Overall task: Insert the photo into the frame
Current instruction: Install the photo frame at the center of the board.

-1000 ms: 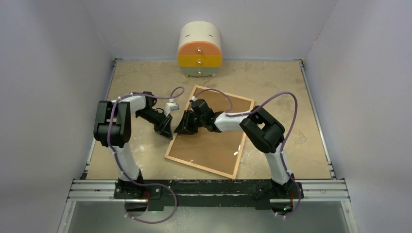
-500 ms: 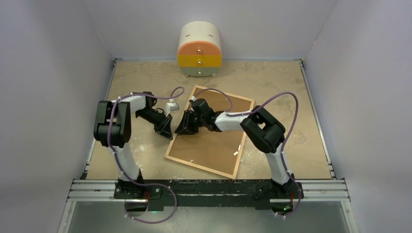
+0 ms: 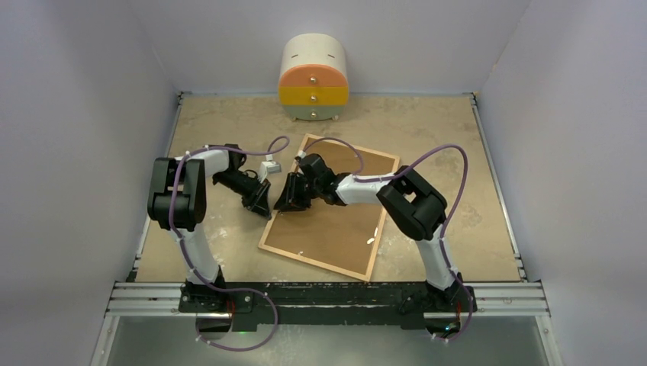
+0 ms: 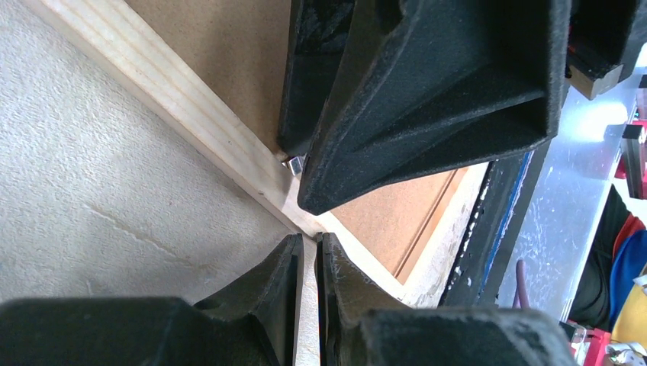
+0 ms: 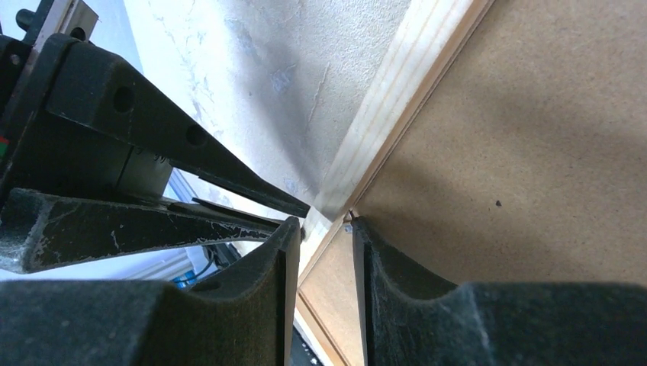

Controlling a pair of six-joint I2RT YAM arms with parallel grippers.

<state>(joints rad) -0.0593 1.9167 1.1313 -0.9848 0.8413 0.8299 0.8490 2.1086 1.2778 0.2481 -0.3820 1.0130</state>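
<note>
Frame lies back-up on the table, tilted, just right of centre in the top view. The brown backing board fills it. The photo is nowhere in sight, so you cannot tell whether it sits under that board.

Your biggest risk is the whole frame pivoting. Your left gripper is nearly shut, its tips against the outer side of the thin wooden rail at the frame's left edge, and a sideways push there would likely swing the far corners. Next comes the backing board: the right gripper works at its left margin, and a push or pry there could bow it or lift it askew. Smallest is the metal tab just beside that gripper's fingertip. The jaws stand slightly apart, and you cannot tell whether they nip the tab or merely straddle it. A slip could bend it.

For room, bare table lies to the right and lower left. The drawer cabinet at top centre stands near the frame's upper corner, though apart from it. The lower right corner lies close to the arms' base rail. The tightest spot is between the two grippers, almost nose to nose.
</note>
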